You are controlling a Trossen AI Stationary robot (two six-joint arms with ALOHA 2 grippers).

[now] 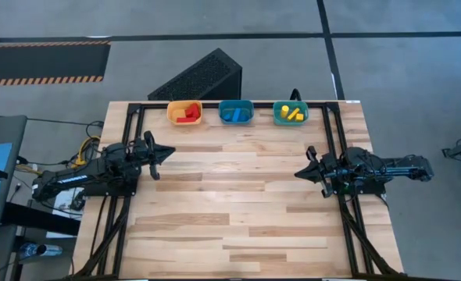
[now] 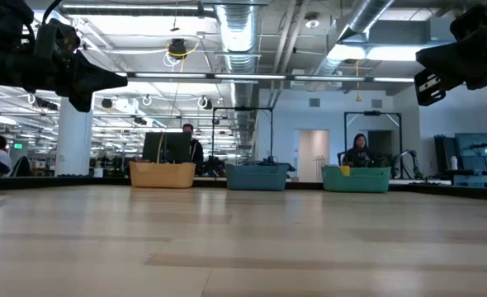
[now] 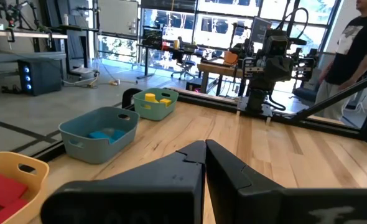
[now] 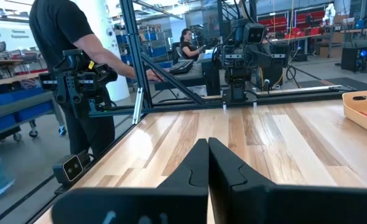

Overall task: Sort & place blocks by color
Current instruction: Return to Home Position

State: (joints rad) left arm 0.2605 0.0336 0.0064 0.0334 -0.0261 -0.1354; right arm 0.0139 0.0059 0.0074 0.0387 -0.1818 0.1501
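Three bins stand in a row at the table's far edge. The orange bin (image 1: 185, 112) holds red blocks (image 1: 187, 116). The blue bin (image 1: 236, 112) holds blue blocks (image 1: 234, 115). The green bin (image 1: 291, 113) holds yellow blocks (image 1: 293, 114). My left gripper (image 1: 170, 153) hovers shut at the table's left side, pointing level toward the middle. My right gripper (image 1: 298, 173) hovers shut at the right side, facing it. Neither holds anything. In the left wrist view the shut fingers (image 3: 203, 155) point past the blue bin (image 3: 100, 132) and the green bin (image 3: 153, 103).
The wooden tabletop (image 1: 238, 211) between the arms carries no loose objects. A dark frame (image 1: 230, 104) runs along the far and side edges. A black slatted case (image 1: 199, 76) lies on the floor behind the table. A person (image 4: 71, 56) stands beside the table.
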